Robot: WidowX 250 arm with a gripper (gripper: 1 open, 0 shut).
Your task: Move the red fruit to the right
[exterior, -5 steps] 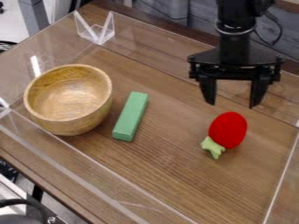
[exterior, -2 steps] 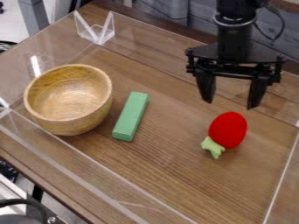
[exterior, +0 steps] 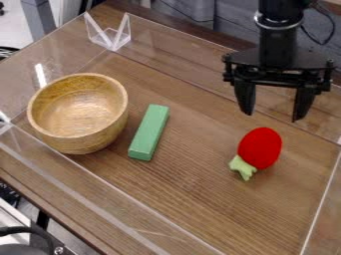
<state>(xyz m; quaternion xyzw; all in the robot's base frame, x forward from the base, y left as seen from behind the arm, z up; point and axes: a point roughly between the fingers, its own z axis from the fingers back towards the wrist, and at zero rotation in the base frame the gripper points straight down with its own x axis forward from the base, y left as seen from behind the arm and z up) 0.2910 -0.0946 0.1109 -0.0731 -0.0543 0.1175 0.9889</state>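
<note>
The red fruit (exterior: pixel 257 148) is a matte strawberry-like toy with a pale green leafy cap pointing toward the front. It lies on the wooden table at the right side. My gripper (exterior: pixel 276 108) hangs above and just behind it, pointing down, its two black fingers spread wide with nothing between them. There is a clear gap between the fingertips and the fruit.
A wooden bowl (exterior: pixel 78 112) stands at the left. A flat green rectangular block (exterior: pixel 148 131) lies between the bowl and the fruit. A low clear plastic wall (exterior: pixel 316 221) rings the table, with a clear bracket (exterior: pixel 110 32) at the back left.
The gripper has shifted slightly right and back in the picture, staying open. The fruit, block and bowl have not moved.
</note>
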